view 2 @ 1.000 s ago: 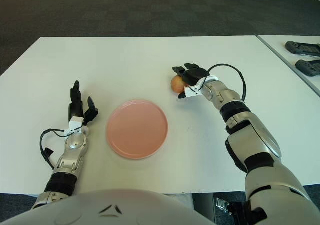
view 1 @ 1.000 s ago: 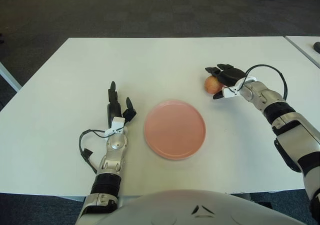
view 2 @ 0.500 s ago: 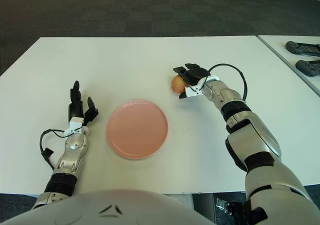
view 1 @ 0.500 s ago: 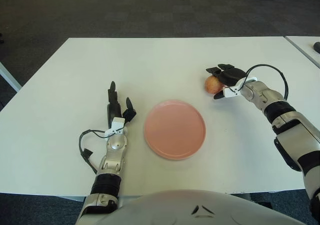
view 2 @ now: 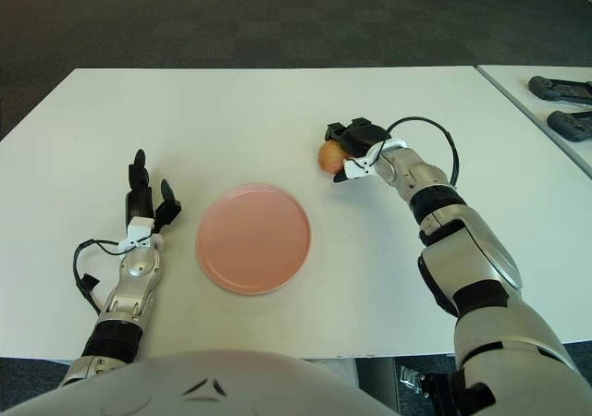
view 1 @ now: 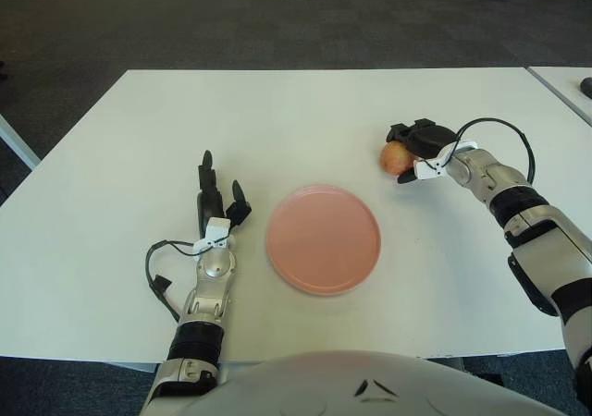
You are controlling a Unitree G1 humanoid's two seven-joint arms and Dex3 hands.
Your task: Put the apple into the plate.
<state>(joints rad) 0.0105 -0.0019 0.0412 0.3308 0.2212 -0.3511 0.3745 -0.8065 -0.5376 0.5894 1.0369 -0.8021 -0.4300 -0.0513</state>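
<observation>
The white table (view 1: 305,111) carries the same layout as a second ago: the pink plate (view 1: 323,238) sits empty near the front edge, and the left hand (view 1: 218,214) shows just left of it, fingers loosely spread and holding nothing, unmoved. What has changed is at the right hand (view 1: 416,150), which a second ago had its fingers draped over the apple (view 1: 395,158) with the tips splayed out past it; now those fingers (view 1: 401,132) have curled down and drawn in around the fruit's top and right side, with the thumb low on the near side. That looks like a grasp just closing, though I cannot tell how firm it is. The apple itself has barely shifted and is on the table, right of and beyond the plate, well apart from it. So the pick-up seems under way; the lift and carry leftward to the plate are not yet done.
</observation>
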